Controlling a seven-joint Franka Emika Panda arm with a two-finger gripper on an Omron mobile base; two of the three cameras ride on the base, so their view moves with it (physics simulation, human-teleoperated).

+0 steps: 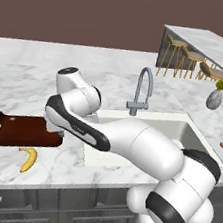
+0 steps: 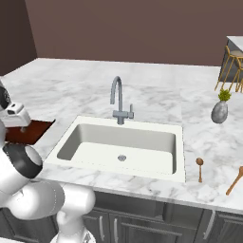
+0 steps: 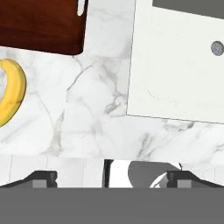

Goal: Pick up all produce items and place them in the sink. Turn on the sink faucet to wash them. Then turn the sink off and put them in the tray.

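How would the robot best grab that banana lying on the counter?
Probably at its thick middle, from straight above, jaws closing across its width. The banana lies flat on the counter in front of the tray, so only its top and sides are free; its ends taper and could slip. The gripper is open and off to one side.

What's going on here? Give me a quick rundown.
The robot arm is reaching over the counter left of the sink, its hand open and holding nothing. The banana lies on the marble in front of the wooden tray, not yet picked up. The sink is empty, with no water visible from the faucet.
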